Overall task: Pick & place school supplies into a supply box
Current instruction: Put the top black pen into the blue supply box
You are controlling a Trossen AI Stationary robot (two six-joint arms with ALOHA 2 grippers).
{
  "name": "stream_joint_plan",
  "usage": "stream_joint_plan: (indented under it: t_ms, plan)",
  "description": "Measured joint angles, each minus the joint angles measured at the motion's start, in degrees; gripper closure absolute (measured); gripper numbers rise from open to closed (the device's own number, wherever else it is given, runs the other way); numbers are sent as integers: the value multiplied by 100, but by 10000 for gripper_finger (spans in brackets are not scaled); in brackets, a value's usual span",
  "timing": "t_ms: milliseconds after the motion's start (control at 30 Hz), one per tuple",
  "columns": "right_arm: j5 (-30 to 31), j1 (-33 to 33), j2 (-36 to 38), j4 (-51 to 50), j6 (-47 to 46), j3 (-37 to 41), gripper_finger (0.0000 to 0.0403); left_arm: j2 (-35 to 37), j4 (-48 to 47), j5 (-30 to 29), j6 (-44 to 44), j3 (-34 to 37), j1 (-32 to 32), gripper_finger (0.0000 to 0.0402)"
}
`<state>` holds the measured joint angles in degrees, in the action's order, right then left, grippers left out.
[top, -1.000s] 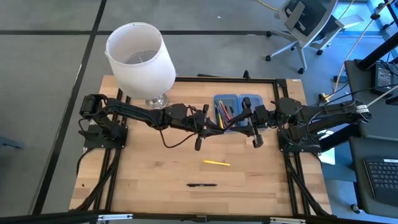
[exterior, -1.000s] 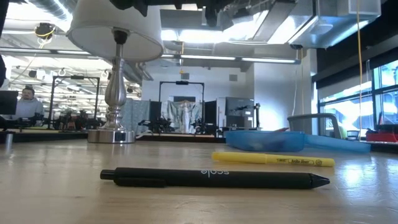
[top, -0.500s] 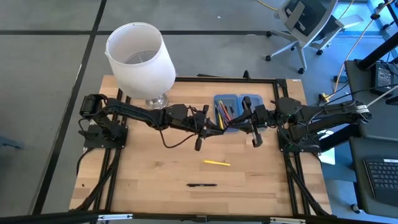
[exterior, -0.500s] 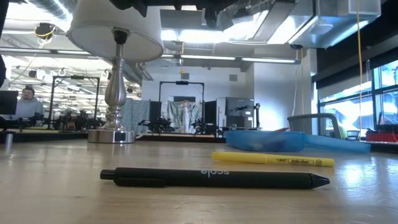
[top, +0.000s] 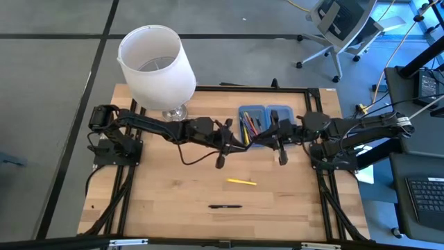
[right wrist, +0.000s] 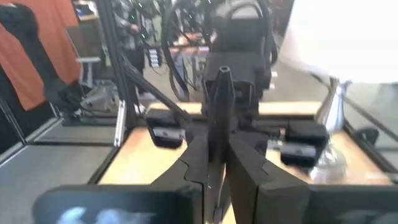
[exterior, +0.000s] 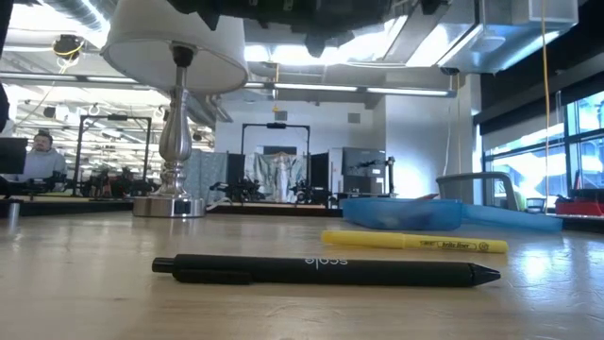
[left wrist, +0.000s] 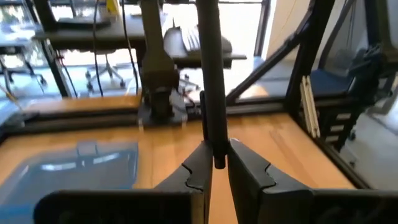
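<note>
This is looking like a robotics lab in an open-plan office. A wooden tabletop (top: 173, 187) is sitting inside a black metal frame (top: 326, 201) on grey floor. At 1 o'clock of it, an office chair (top: 340, 28) is standing; at 3 o'clock, a keyboard (top: 424, 198) is lying on a dark desk. Across the room, more arm rigs (exterior: 274, 165) are standing under exposed ceiling ducts (exterior: 396, 38), and a person (exterior: 40, 156) is sitting at a screen at 9 o'clock. Large windows (exterior: 585, 142) are lighting the hall.
</note>
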<state>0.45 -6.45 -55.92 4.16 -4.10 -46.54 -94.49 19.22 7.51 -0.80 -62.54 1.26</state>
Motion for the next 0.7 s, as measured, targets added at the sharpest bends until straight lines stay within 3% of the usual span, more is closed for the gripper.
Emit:
stream_joint_plan:
  t_ms: [367, 533, 700]
  plan:
    - [334, 21, 23, -758, -191, -9, 362, -10, -1162, -301, 40, 31, 2, 366]
    - [933, 23, 24, -1144, -195, -11, 362, -16, -1442, -282, 211, 31, 23, 334]
    - [1514, 263, 20, -1756, -781, -11, 362, -85, -1644, -295, 304, 29, 86, 294]
